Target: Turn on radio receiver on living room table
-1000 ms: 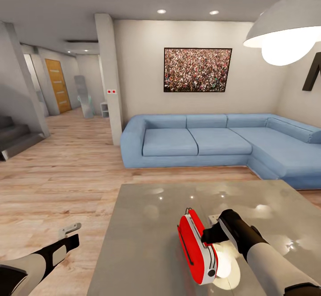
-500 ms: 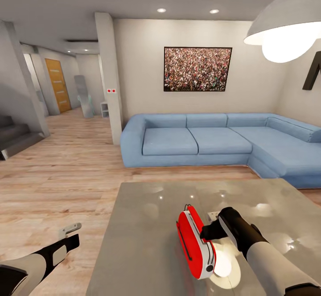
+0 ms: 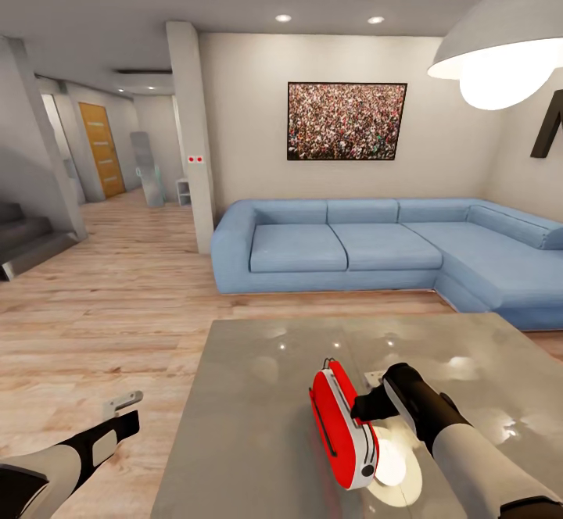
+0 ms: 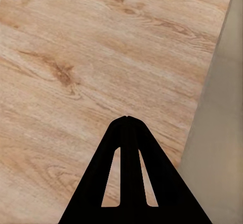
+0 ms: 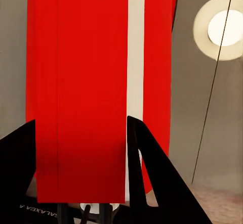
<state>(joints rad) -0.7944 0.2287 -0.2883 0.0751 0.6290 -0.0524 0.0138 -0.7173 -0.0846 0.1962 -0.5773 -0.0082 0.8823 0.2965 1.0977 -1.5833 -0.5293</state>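
Note:
The red radio receiver [image 3: 338,425] with its white band stands tilted on the glossy grey table [image 3: 250,363], its narrow edge toward me and a small black knob at its near end. My right gripper [image 3: 362,409] is against the radio's right side. In the right wrist view the gripper [image 5: 81,120] is open, and the radio's red and white surface [image 5: 81,57] lies across the gap between its dark fingers [image 5: 152,173]. My left gripper [image 3: 125,404] hangs over the wood floor left of the table; in its wrist view the gripper [image 4: 126,119] is shut and holds nothing.
A blue L-shaped sofa [image 3: 375,249] runs behind and to the right of the table, under a framed crowd picture [image 3: 346,122]. A white pendant lamp [image 3: 500,42] hangs at the upper right. Light wood floor [image 3: 117,300] stretches left toward stairs [image 3: 27,241] and a hallway. The table's edge [image 4: 223,133] lies near the left gripper.
From one second ago to half a second ago the radio shifted slightly left and away with the right gripper against it. Nothing has moved since.

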